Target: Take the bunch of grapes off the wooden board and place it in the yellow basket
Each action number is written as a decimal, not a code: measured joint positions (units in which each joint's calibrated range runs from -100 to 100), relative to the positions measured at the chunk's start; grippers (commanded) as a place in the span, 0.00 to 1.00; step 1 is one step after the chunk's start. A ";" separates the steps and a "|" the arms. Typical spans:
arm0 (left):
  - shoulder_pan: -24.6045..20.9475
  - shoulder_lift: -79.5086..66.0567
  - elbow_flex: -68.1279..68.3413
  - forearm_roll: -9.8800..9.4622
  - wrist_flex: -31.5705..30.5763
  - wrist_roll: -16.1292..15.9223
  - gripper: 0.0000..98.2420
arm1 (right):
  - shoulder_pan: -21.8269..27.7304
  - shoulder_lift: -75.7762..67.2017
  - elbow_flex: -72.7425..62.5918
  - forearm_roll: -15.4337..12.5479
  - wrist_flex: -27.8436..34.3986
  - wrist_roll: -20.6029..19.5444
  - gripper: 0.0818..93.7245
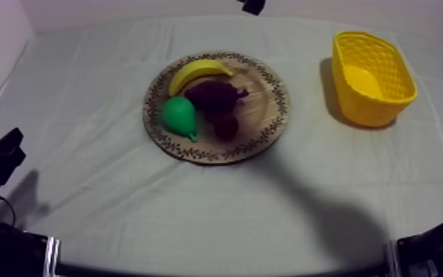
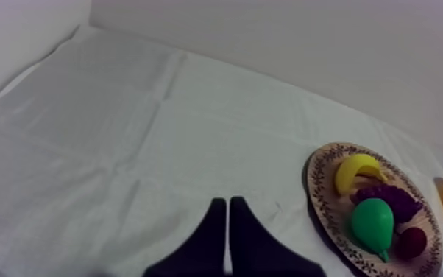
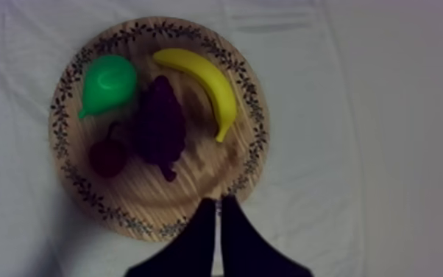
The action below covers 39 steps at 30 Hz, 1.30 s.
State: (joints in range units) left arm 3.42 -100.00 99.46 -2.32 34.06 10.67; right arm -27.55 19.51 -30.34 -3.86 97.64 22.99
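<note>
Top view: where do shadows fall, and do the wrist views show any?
Top view: a broad shadow darkens the cloth below-right of the wooden board; the yellow basket casts one leftward. Left wrist view: a dark band edges the board's rim nearest the left hand. Right wrist view: soft shadow falls on the cloth at the lower left, beside the board.

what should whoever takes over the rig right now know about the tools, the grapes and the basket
The left tool is shut on nothing, over the cloth left of the wooden board.
The right tool is shut on nothing, above the board's rim.
The bunch of grapes lies on the board among banana, pear and small red fruit; the yellow basket stands right of the board.
Done: nothing. Left: grasp, carry, drop in basket.
</note>
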 measured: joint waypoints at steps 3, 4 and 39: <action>0.00 0.00 0.00 0.00 0.00 0.00 0.00 | -0.31 0.40 0.37 0.26 0.00 -0.10 0.01; 0.00 0.00 0.00 0.00 0.00 0.00 0.00 | -0.40 0.40 0.63 0.40 -0.10 -0.23 0.01; 0.00 0.00 0.00 0.00 0.00 0.00 0.00 | -2.68 -1.03 11.74 2.99 -12.32 -5.83 0.90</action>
State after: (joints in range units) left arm 3.42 -100.00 99.46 -2.32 34.06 10.67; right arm -30.23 18.47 -18.60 -0.87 85.32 17.16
